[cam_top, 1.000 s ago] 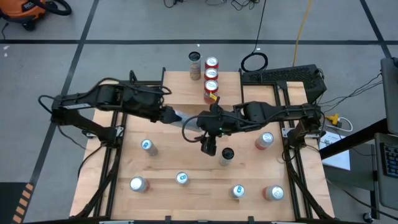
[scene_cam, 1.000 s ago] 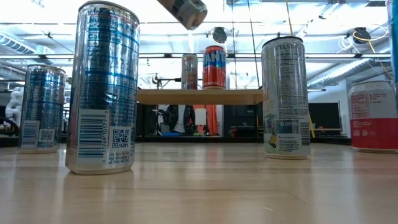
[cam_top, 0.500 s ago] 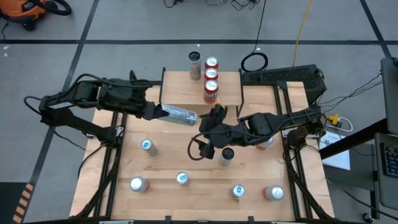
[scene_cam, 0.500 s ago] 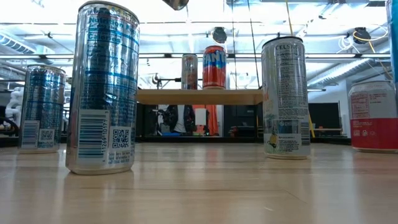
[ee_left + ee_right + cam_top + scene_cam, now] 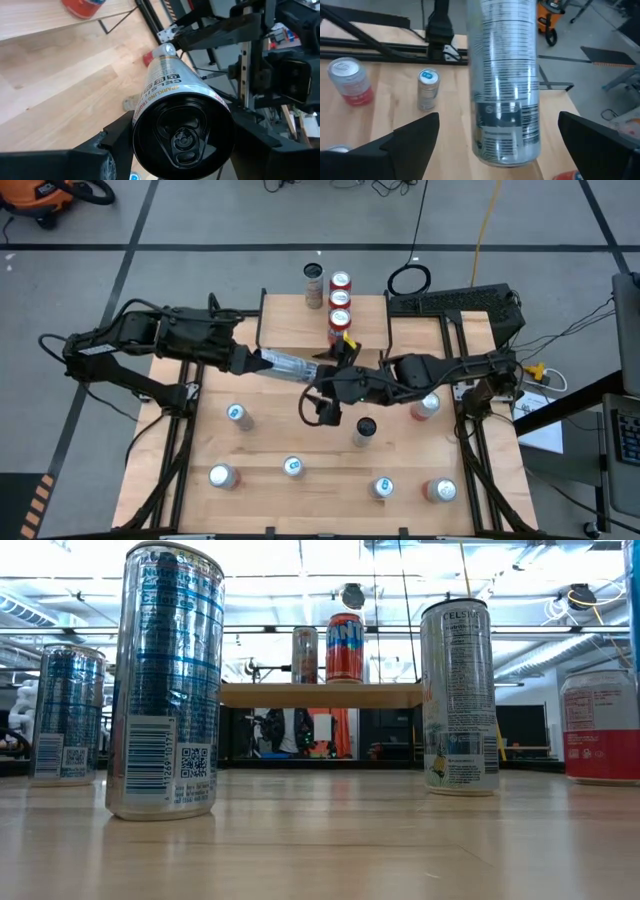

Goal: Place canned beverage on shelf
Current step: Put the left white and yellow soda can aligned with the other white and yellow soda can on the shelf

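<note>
Silver slim can [image 5: 290, 366] horizontal, clamped in left end effector [image 5: 262, 361]; right end effector [image 5: 322, 387] now spread wide, released, beside can.

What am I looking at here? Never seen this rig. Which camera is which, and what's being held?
Two dark robot arms work at a wooden table. One picture looks straight down from above, one sits at tabletop height, and one comes from each wrist. The left pincer grips a slim silver can by one end, holding it sideways in the air; its wrist view looks straight at the can's dark top. The right pincer is open, fingers wide on either side of that can without touching it. Other cans stand around the table, such as a Celsius can. The shelf already carries an orange Fanta can and others.
</note>
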`<act>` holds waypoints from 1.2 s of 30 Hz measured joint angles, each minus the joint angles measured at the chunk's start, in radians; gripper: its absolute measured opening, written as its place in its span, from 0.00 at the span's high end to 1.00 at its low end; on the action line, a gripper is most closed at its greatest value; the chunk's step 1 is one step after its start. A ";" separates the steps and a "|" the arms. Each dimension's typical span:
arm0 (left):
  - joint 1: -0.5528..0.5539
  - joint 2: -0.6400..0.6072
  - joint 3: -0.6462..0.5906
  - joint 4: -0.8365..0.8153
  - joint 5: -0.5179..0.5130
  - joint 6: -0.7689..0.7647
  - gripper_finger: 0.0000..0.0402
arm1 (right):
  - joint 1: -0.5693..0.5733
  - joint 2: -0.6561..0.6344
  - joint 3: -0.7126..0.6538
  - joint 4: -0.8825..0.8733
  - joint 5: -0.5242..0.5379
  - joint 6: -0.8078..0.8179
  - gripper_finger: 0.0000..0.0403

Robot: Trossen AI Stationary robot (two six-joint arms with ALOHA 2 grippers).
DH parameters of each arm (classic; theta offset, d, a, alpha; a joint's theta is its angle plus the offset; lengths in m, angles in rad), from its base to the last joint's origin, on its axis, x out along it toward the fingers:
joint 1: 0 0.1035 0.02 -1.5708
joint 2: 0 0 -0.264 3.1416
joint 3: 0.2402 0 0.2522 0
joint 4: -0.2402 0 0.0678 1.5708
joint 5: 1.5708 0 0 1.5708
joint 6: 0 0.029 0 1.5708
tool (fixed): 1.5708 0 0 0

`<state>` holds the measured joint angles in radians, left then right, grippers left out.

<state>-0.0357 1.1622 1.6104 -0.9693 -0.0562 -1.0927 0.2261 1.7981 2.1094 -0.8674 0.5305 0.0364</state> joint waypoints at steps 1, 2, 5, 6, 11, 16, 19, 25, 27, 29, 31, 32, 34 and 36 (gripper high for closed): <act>0.000 0.000 0.000 -0.003 0.000 0.000 0.40 | -0.005 0.000 0.000 0.002 -0.008 -0.010 0.03; 0.000 0.000 0.000 -0.003 0.000 0.000 0.40 | -0.012 0.001 0.000 0.003 -0.008 -0.023 0.03; 0.000 0.000 0.000 -0.002 0.000 0.000 0.40 | -0.027 0.006 0.000 0.003 -0.008 -0.061 0.03; 0.000 0.000 0.000 -0.001 0.000 0.001 0.40 | -0.031 0.008 0.000 0.003 -0.010 -0.072 0.03; 0.000 0.000 0.000 0.004 -0.001 0.004 0.40 | -0.055 0.015 0.000 0.003 -0.065 -0.087 0.03; 0.000 0.000 0.000 0.004 -0.006 0.007 0.40 | -0.064 0.035 0.000 0.017 -0.064 -0.108 0.04; 0.000 0.000 0.000 0.005 -0.009 0.007 0.40 | -0.068 0.037 0.000 0.022 -0.064 -0.124 0.06; 0.000 0.000 0.000 0.004 -0.009 0.007 0.40 | -0.070 0.047 0.000 0.024 -0.085 -0.139 0.12; 0.000 0.000 0.000 0.004 -0.009 0.007 0.40 | -0.070 0.051 0.000 0.026 -0.090 -0.139 0.13; 0.000 0.000 0.000 0.004 -0.009 0.007 0.40 | -0.070 0.056 0.000 0.023 -0.089 -0.137 0.13; 0.000 0.000 0.000 0.004 -0.009 0.007 0.40 | -0.070 0.067 0.000 0.027 -0.086 -0.133 0.13; 0.000 0.001 0.000 0.001 -0.009 0.006 0.40 | -0.070 0.069 0.000 0.026 -0.087 -0.134 0.13; 0.000 0.001 0.000 0.002 -0.009 0.007 0.40 | -0.071 0.073 0.000 0.027 -0.087 -0.134 0.13; 0.000 0.001 0.000 0.005 -0.009 0.007 0.40 | -0.074 0.076 0.000 0.036 -0.086 -0.134 0.15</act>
<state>-0.0357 1.1629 1.6104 -0.9646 -0.0650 -1.0860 0.1521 1.8743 2.1098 -0.8319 0.4449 -0.0978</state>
